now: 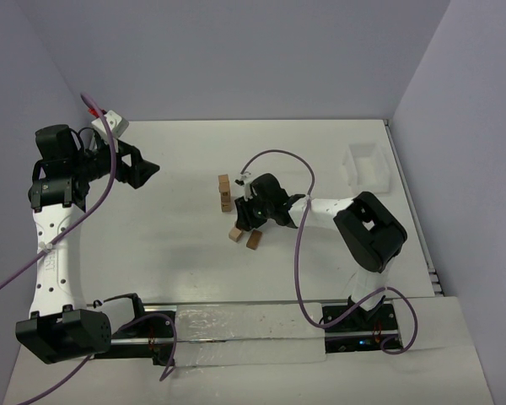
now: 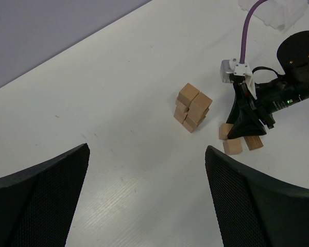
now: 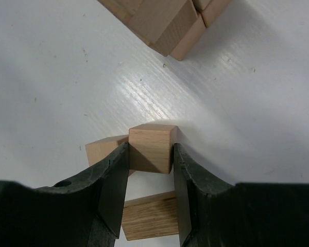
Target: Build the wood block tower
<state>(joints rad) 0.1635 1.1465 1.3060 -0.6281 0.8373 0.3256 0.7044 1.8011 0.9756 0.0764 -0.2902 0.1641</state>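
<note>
My right gripper [image 3: 150, 154] pinches a wood block [image 3: 150, 136]. Its two black fingers [image 3: 113, 190] press flat against opposite side faces, and the cube sits at their very tips with one face showing between them. I cannot tell whether the cube rests on the table [image 3: 51, 77] or hangs just off it.

A second block [image 3: 104, 150] lies just beside it, partly hidden behind the finger on the left of my wrist view. A third block [image 3: 147, 218] lies closer to my wrist, seen through the gap between the fingers. From overhead, the right gripper [image 1: 248, 221] reaches toward the middle of the table [image 1: 169, 253], and two loose cubes show just past its tip.

The tower [image 3: 165, 25] stands near the pinched cube but apart from it, cut off by the top edge of my right wrist view. Overhead, the tower [image 1: 225, 192] is just to the left of my right gripper and a few cubes tall. From my left wrist, the tower [image 2: 193, 109] looks uneven, its cubes twisted out of line with one another. I cannot count them surely.

My left gripper [image 2: 147, 152] is spread wide with nothing between its fingers. Overhead, the left gripper [image 1: 143, 169] is over the far left of the table, well apart from the blocks and facing them. A white bin [image 1: 364, 164] sits at the far right of the table, and a purple cable [image 1: 299, 245] loops along my right arm.
</note>
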